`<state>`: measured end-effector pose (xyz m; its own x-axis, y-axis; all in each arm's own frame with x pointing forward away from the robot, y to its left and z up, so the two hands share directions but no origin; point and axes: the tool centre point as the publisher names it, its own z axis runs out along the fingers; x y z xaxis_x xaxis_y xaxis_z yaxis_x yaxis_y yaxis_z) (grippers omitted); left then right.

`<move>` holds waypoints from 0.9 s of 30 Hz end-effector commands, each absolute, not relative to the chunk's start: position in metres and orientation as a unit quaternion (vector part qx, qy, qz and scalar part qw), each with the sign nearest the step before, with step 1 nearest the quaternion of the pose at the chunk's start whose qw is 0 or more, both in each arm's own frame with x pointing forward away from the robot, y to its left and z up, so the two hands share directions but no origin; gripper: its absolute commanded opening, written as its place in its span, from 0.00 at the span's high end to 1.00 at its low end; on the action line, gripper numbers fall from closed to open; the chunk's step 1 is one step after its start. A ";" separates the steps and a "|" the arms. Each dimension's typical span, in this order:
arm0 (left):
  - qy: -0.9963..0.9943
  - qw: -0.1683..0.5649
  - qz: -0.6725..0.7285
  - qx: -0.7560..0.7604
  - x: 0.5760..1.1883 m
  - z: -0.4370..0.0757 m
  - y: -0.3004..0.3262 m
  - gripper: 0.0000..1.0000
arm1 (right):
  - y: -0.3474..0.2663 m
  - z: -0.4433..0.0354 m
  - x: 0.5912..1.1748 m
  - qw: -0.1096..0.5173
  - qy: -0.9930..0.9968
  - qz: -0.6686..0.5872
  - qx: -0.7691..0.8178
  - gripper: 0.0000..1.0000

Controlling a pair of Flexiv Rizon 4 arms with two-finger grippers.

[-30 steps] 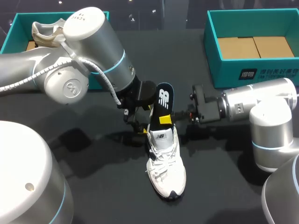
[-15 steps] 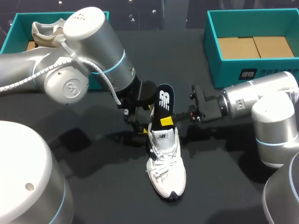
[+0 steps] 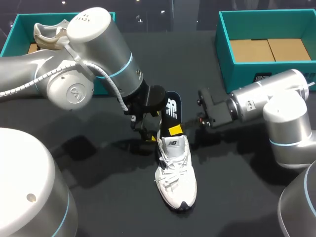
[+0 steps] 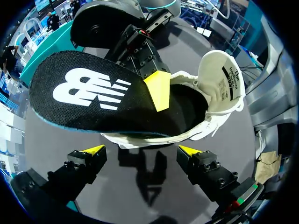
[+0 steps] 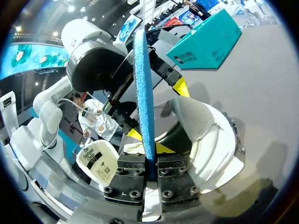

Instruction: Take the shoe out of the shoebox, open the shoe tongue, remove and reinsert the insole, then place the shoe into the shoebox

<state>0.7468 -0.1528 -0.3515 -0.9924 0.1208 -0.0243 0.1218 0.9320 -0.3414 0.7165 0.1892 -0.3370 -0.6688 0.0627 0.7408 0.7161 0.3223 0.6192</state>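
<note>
Head view first. The shoe lies about mid-table, toe aimed at the near edge. The black insole pokes up out of its heel opening toward the far edge, front end tucked inside. The right gripper comes in from the right edge and pinches the insole right at the collar. The left gripper sits just beside the heel on the other side. One teal shoebox is at the far right corner. The second box at the far left corner has another shoe in it.

In the left wrist view, that gripper's fingers are spread wide with nothing between them. The shoe's heel and the insole are just ahead, and the tongue is flipped up and open.

In the right wrist view, the insole shows edge-on, clamped tight between the closed fingers, with the shoe just past them.

Can't tell whether the insole is on its way out or back in. What worries me:
- Nobody's holding the shoe, so any pull or push on the insole could drag or tip it.
- The grip is a thin edge pinch, so the insole could slip or fold if the front end snags inside.
- The two grippers are really near each other, so a sloppy move could knock them together.
</note>
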 end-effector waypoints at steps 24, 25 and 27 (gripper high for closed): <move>0.983 0.002 -0.173 0.062 0.747 -0.352 -0.154 0.00 | 0.190 -0.313 0.732 0.246 -0.758 -0.554 -0.240 0.72; 0.983 0.002 -0.173 0.062 0.747 -0.352 -0.154 0.00 | 0.190 -0.313 0.734 0.245 -0.758 -0.554 -0.240 0.73; 0.983 0.002 -0.173 0.062 0.747 -0.352 -0.154 0.00 | 0.190 -0.313 0.737 0.245 -0.758 -0.555 -0.240 0.75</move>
<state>0.7468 -0.1529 -0.3515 -0.9924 0.1208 -0.0243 0.1218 0.9320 -0.3414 0.7339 0.1881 -0.3128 -0.7655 0.0939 0.6365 0.6356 0.2645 0.7253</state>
